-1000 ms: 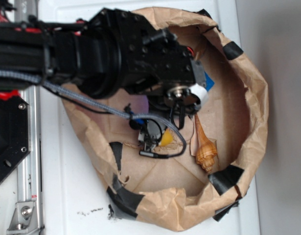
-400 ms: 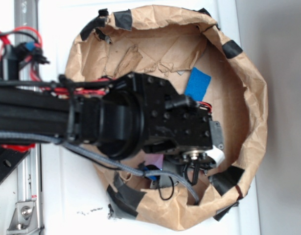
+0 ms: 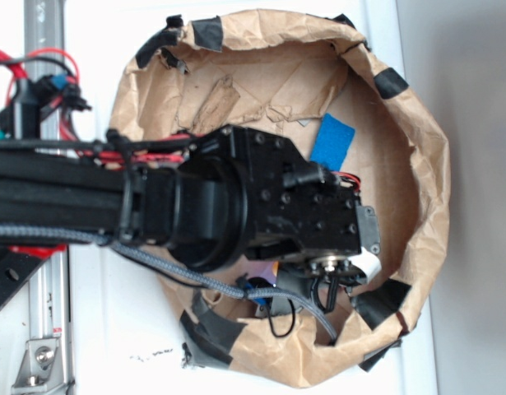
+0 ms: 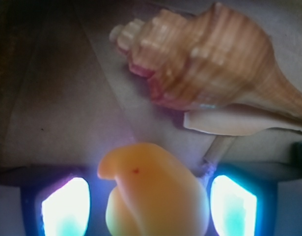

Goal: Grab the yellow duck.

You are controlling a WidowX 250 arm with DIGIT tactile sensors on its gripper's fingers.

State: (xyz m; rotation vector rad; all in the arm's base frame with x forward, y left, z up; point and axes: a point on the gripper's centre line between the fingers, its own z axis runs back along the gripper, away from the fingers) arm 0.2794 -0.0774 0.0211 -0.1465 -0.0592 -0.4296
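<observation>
My arm (image 3: pixel 154 210) reaches over the brown paper basin (image 3: pixel 417 189), where a blue sponge (image 3: pixel 331 140) lies. In the wrist view my gripper (image 4: pixel 151 206) has the yellow duck (image 4: pixel 153 194) between its two glowing fingers (image 4: pixel 67 206); whether they press it I cannot tell. The tan seashell (image 4: pixel 209 64) lies just beyond.

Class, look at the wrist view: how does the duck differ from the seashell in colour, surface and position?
The duck is plain yellow-orange; the seashell is tan with pinkish bands. The duck looks smooth and rounded, while the seashell is ridged and tapers to a point. The duck sits between the gripper's fingers, while the seashell lies beyond them, outside the gripper. Both rest on the brown paper.
</observation>
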